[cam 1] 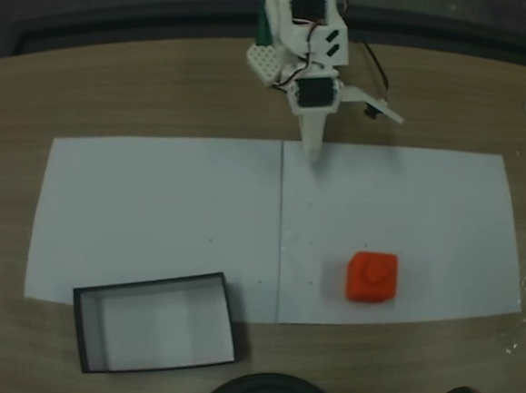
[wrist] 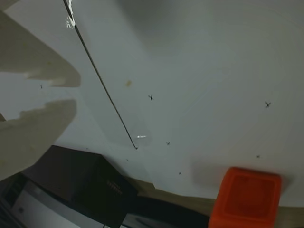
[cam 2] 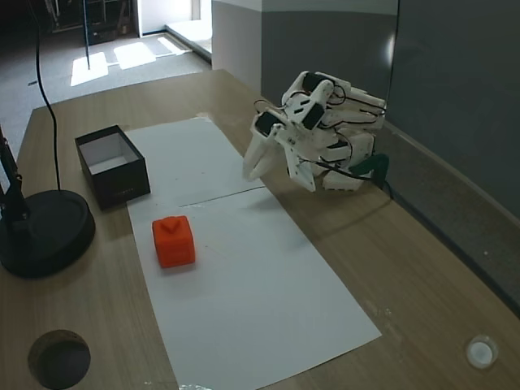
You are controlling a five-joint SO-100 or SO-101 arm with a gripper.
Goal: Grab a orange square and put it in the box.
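A wooden table with a curved far edge is observed in both fixed views, its grain running lengthwise. Two white paper sheets are laid side by side on it, their seam running from the arm's base towards the near edge. Small pen marks are scattered over the paper in the wrist view. A round cable hole is cut into the tabletop, and a black round stand base rests on the wood near the box. A small white disc lies near one table corner. A grey partition wall stands behind the arm; beyond the table, a floor with sunlit patches is seen.

The white arm is folded low over its base at the table's far edge. The gripper is pointed down at the paper near the seam, holding nothing. In the wrist view the two fingers are seen with a narrow gap between them, nearly pressed together.

The orange square sits on the right-hand sheet as the upper fixed view shows it, well apart from the gripper and untouched, knob upward. The box stands open-topped at the near edge of the left-hand sheet, partly overhanging onto bare wood, with its white bottom bare. The square and the box are well apart, on opposite sides of the seam.
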